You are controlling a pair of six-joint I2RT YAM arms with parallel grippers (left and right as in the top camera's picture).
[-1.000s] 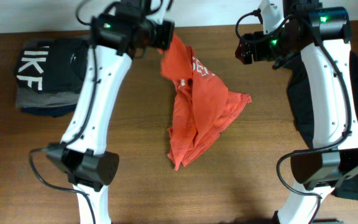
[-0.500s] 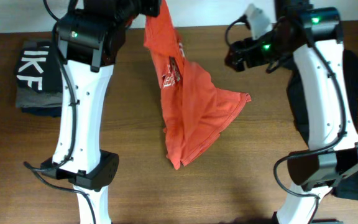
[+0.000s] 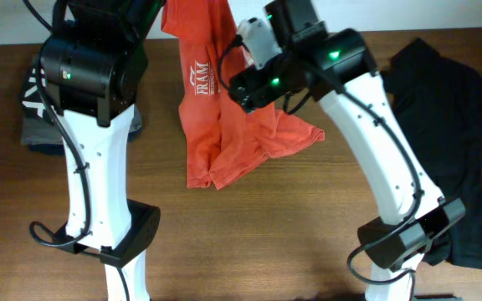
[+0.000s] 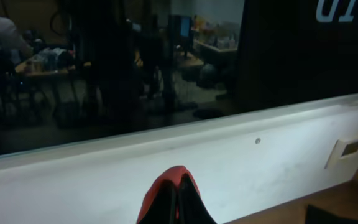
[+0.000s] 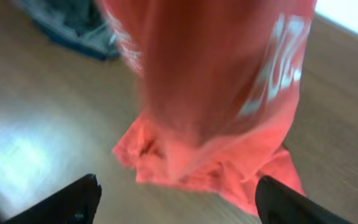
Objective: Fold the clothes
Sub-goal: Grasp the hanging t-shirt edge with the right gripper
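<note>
The left gripper [image 3: 159, 10], raised at the far edge of the table [image 3: 308, 251], is clenched on a fold of the red-orange T-shirt [image 3: 224, 142]; in the left wrist view a small peak of red cloth [image 4: 176, 193] pokes up from its closed jaws, against a white wall [image 4: 260, 168]. From that pinch the shirt hangs downward as a long narrow drape. Seen from overhead its long axis runs from the far edge toward the near side, leaning slightly to the robot's right. White lettering [image 3: 201, 79] faces up on the hanging panel. The lower end lies bunched on the wood near the table's middle, with one flap spreading toward the right. The right gripper [image 5: 179, 205] is released, its dark fingers [image 5: 73, 199] wide apart, pointing at the lower part of the hanging cloth [image 5: 216, 93] without touching it; in the overhead view it sits just beside the drape on its right. Well apart to the left lies a folded stack [image 3: 36, 109] of dark and grey garments, and to the right a dark garment [image 3: 458, 100] lies spread out.
</note>
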